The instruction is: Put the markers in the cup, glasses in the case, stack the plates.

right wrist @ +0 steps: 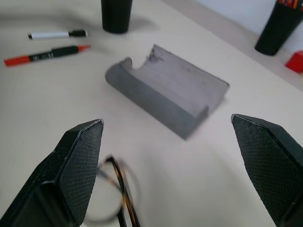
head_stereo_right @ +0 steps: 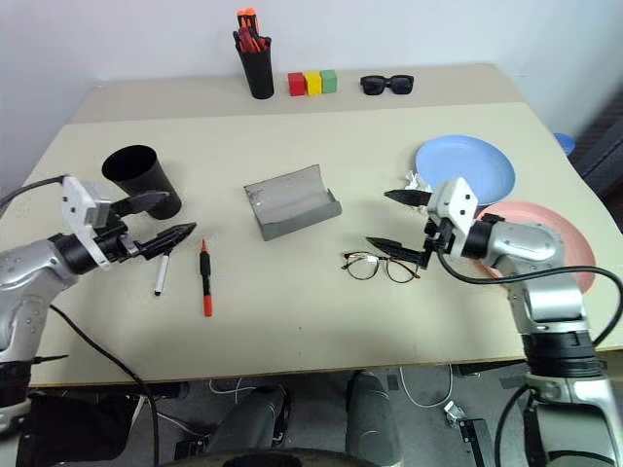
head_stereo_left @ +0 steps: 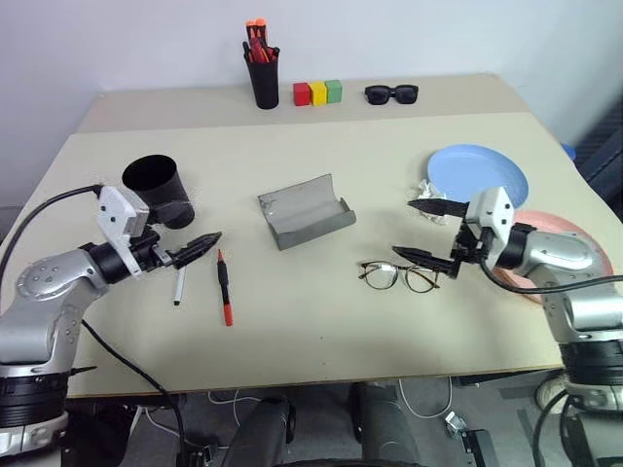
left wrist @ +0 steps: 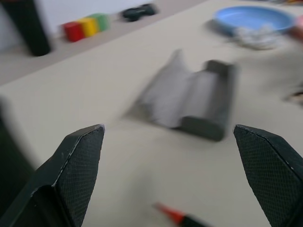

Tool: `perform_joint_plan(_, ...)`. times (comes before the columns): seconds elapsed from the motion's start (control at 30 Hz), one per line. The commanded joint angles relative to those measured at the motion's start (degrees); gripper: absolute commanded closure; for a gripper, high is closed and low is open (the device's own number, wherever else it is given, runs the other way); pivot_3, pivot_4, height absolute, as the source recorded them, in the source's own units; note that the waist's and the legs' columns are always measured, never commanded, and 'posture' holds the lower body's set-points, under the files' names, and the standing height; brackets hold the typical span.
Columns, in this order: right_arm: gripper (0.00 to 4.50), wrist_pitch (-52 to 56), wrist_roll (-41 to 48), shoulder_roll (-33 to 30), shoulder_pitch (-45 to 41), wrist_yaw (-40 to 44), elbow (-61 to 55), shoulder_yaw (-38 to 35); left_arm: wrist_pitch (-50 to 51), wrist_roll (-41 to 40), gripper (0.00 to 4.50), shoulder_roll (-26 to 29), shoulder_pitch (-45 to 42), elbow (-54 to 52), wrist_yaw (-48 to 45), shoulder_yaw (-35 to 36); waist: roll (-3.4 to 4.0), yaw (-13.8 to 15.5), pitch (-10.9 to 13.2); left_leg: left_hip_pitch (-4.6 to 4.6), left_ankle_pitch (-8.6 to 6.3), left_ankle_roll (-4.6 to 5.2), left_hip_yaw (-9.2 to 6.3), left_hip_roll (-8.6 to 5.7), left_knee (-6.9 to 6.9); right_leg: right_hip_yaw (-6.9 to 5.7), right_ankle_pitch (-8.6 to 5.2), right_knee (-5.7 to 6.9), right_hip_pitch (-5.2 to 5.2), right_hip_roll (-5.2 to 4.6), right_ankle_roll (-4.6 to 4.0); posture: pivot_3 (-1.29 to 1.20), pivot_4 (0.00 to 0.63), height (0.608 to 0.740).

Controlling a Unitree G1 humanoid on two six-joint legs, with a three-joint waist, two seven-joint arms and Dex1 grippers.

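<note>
On the beige bench [head_stereo_left: 321, 321], wire-rimmed glasses [head_stereo_left: 399, 276] lie just beneath the spread right gripper [head_stereo_left: 428, 232]; open grey case [head_stereo_left: 305, 211] mid-bench; spread left gripper [head_stereo_right: 156, 219] above white marker [head_stereo_left: 179, 286], red-tipped marker [head_stereo_left: 224, 288] alongside

Even, bright, diffuse light leaves only soft shadows on the table [head_stereo_left: 321, 321]. Head views are sharp. The left wrist view is smeared: the case [left wrist: 199, 101] looks blurred.

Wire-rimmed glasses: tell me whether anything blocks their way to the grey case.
Nothing visible does. The thin dark wire-rimmed glasses lie on bare tabletop, and only bare surface separates them from the open grey hard-shell case. The open right end effector hovers beside them.
</note>
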Motion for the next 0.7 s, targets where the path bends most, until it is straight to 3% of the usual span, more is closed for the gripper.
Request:
perform_joint_plan(0.03, 0.08, 1.09, 0.44, 1.79, -1.44, -2.28, -5.09, 1.29, 3.57, -1.30, 0.00, 0.80, 1.09, -2.44, 3.40, 4.20, 0.00, 0.05, 0.00, 0.00, 0.00, -0.01, 0.01, 0.00, 0.00, 0.01, 0.00, 0.00, -0.02, 0.00, 0.00, 0.00, 0.150, 0.740)
perform_joint_plan(0.33, 0.08, 2.65, 0.47, 3.42, -2.31, -4.51, -8.44, 2.65, 16.97, -0.95, 0.00, 2.88, -2.66, -3.48, 11.89, 3.14, -0.01, 0.13, -0.01, -0.02, 0.00, -0.02, 0.02, 0.05, 0.03, 0.02, 0.06, 0.01, -0.03, 0.08, -0.05, 0.00, 0.150, 0.740)
perform_joint_plan(0.5, 0.08, 2.49, 0.30, 5.12, -1.93, -6.20, -8.97, 3.20, 34.11, -4.48, 0.00, -0.95, -5.99, -7.98, 24.82, 5.36, -0.01, -0.05, 0.00, 0.02, -0.07, -0.09, 0.04, 0.16, 0.01, 0.06, 0.06, 0.01, -0.07, 0.18, -0.05, 0.00, 0.150, 0.740)
perform_joint_plan(0.7, 0.08, 2.79, 0.69, 5.28, -0.78, -6.39, -9.93, 3.34, 52.90, -2.13, 0.00, -3.69, -11.63, -8.89, 36.04, 4.59, -0.05, 0.15, -0.02, 0.02, -0.07, -0.10, 0.04, 0.13, 0.07, 0.07, 0.08, 0.04, -0.05, 0.19, -0.03, 0.00, 0.150, 0.740)
